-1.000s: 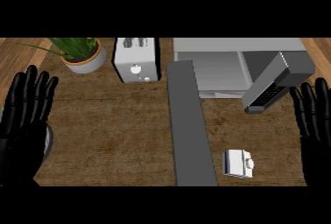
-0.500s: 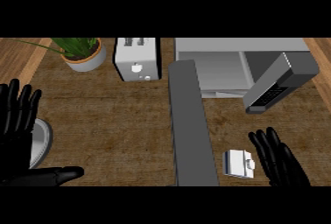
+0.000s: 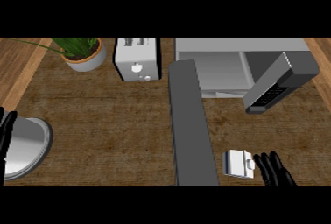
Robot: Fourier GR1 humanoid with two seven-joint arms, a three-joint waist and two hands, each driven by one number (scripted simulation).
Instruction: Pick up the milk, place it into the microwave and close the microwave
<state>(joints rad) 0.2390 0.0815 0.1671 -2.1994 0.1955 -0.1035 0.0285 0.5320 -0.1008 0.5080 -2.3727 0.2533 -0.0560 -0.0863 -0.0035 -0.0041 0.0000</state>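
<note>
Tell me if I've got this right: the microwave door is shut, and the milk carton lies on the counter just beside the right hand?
Not quite: the head view shows the microwave with its door swung open. The rest holds: the milk carton lies on the counter just beside the right hand.

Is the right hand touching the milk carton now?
Cannot tell. In the head view the right hand sits right beside the milk carton, with no plain gap or contact visible.

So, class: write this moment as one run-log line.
stage: reach | milk: on counter, untouched | right robot hand: open, beside milk | left robot hand: at left edge | microwave: door open
</note>
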